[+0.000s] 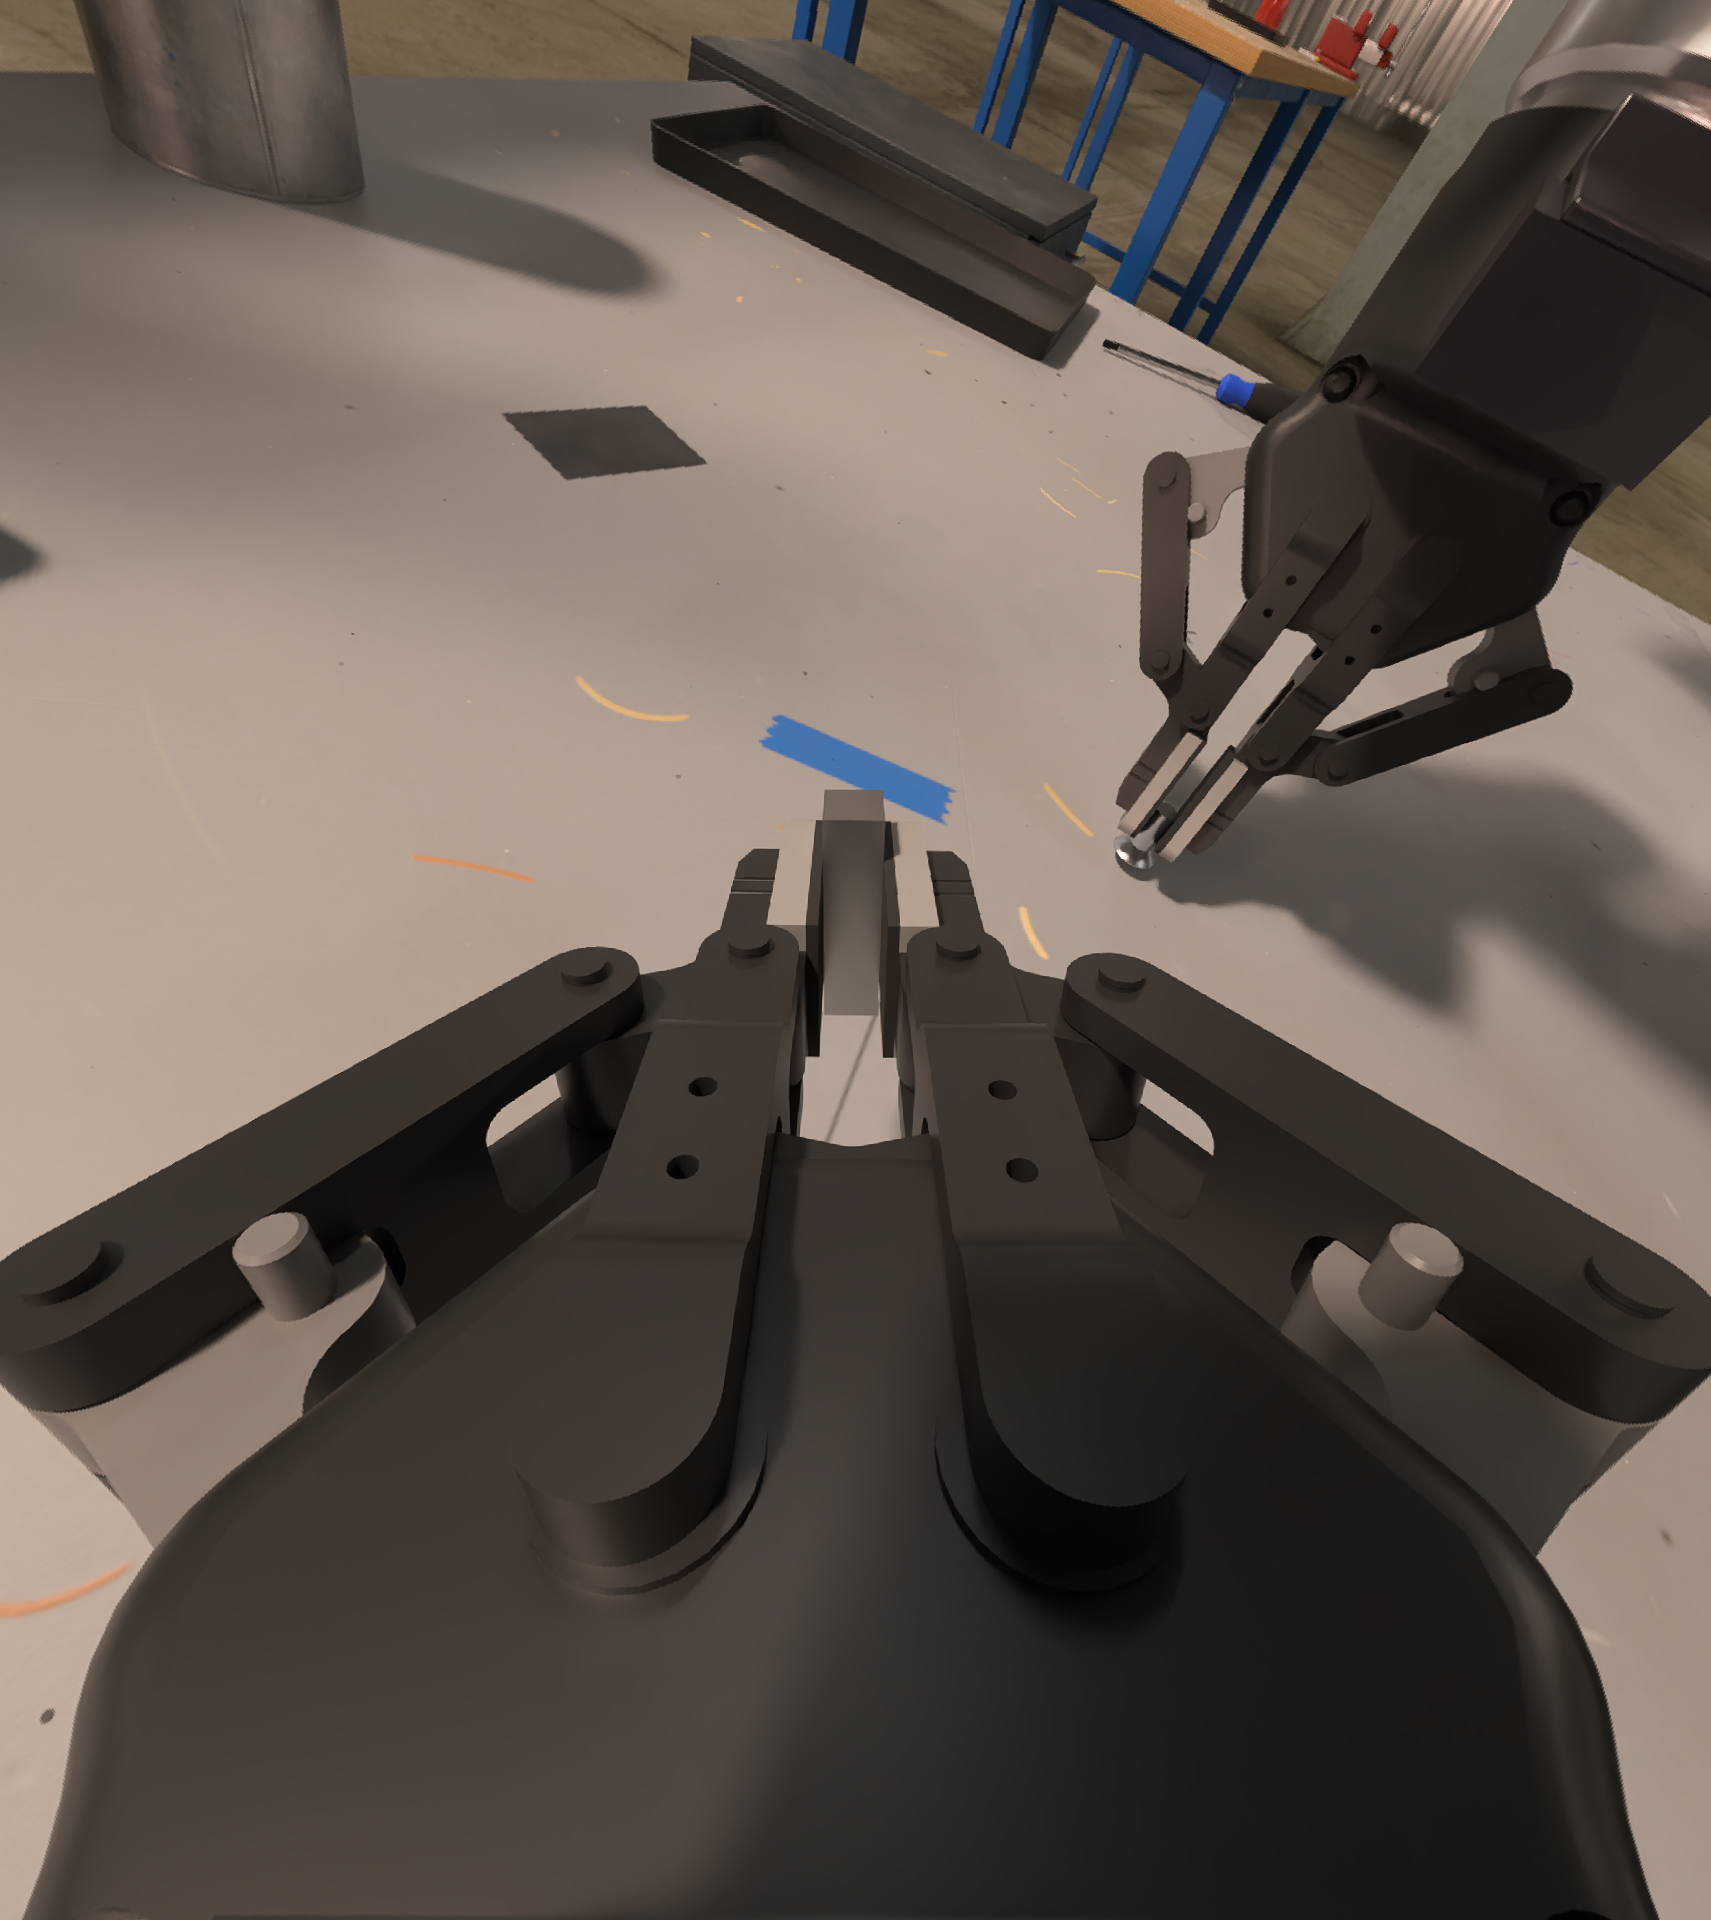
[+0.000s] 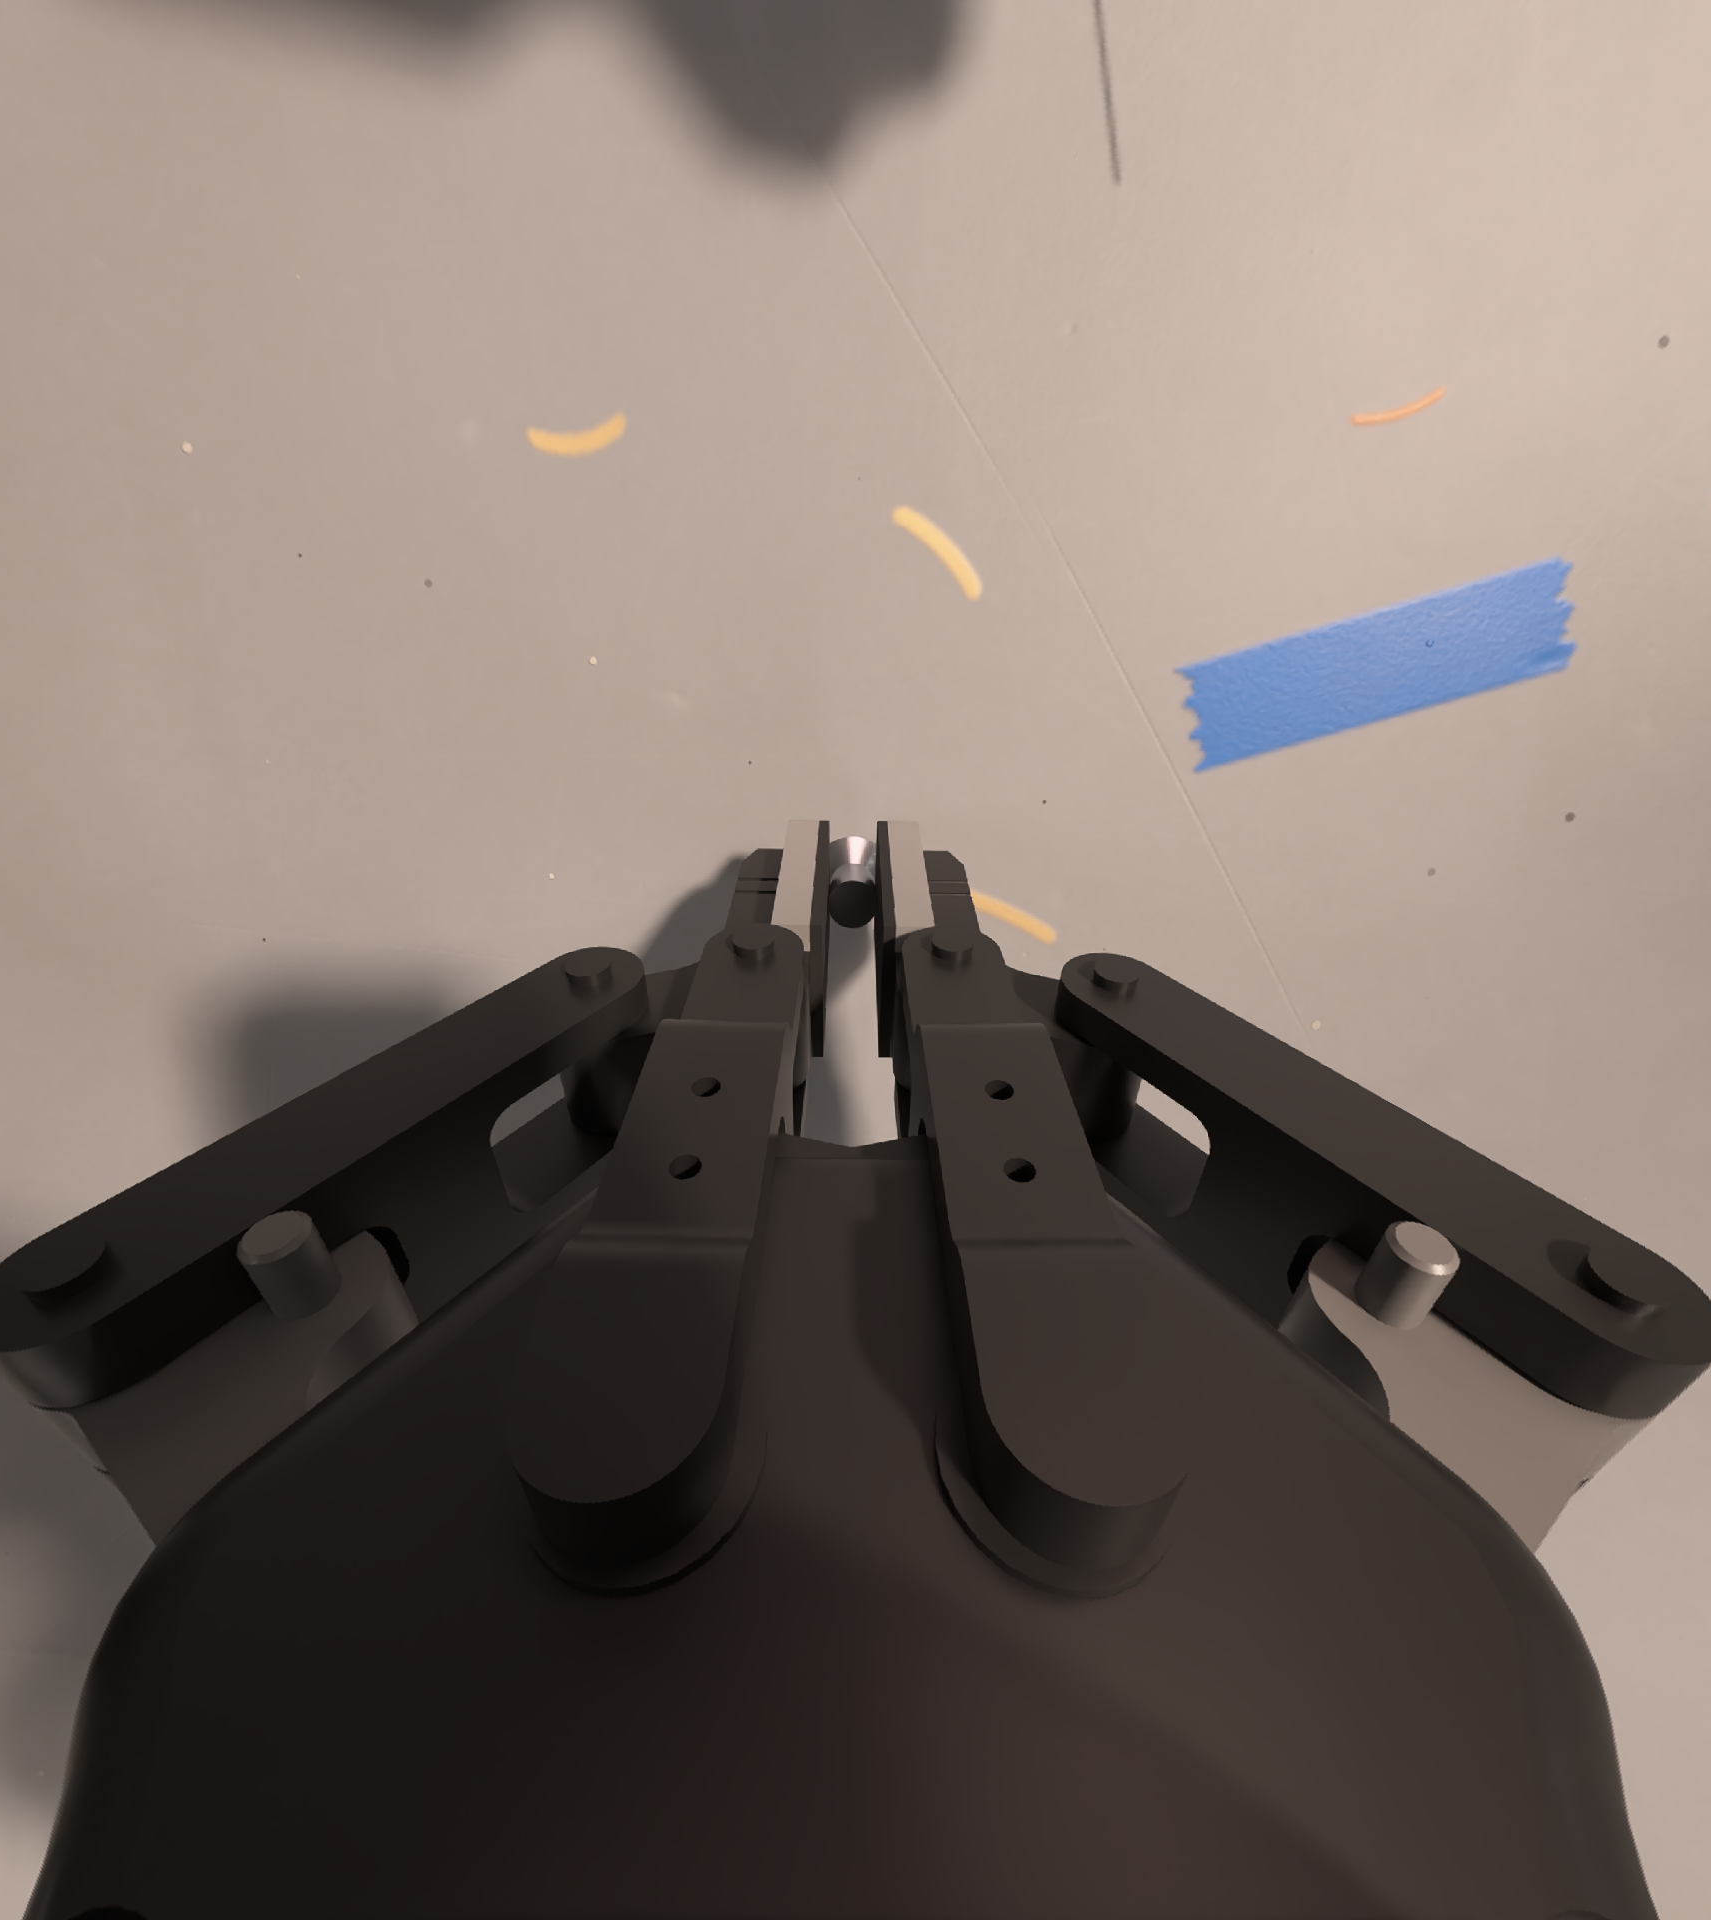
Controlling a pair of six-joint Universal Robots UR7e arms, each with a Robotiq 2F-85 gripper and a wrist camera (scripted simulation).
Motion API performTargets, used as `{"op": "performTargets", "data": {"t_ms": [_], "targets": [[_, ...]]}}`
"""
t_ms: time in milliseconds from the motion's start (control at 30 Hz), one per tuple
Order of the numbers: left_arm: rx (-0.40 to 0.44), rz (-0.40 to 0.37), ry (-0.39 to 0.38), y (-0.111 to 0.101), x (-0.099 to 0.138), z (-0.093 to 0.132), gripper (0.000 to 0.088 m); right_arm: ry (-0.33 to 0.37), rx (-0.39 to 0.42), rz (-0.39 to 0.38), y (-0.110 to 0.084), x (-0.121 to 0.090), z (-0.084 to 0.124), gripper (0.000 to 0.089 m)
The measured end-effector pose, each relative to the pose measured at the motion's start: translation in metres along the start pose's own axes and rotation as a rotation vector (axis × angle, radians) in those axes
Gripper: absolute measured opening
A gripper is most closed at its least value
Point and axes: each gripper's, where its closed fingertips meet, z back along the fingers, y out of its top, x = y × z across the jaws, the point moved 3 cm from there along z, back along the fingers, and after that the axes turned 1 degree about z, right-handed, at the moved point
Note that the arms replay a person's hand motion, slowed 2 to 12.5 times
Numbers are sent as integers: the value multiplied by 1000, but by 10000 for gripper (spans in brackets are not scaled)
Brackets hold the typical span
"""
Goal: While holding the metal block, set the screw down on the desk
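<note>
Soft overhead light, blurred shadows on desk (image 1: 311, 727), wide-angle bending.

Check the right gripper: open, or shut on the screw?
Shut on the screw. The right gripper has both pads against the shank, and in the left wrist view the screw head sits at the desk.

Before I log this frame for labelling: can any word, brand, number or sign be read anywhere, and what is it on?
None.
The blue tape on the desk is blank.
The metal block in the left gripper and the screw in the right gripper carry no marks.
The dark tray shows no marking.
</note>
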Motion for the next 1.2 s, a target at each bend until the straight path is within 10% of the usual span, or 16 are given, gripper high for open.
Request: {"op": "performTargets", "data": {"t_ms": [1200], "targets": [[-7, -13, -4, -1, 2, -1, 91, -17, -43, 22, -8, 0, -2, 79]]}}
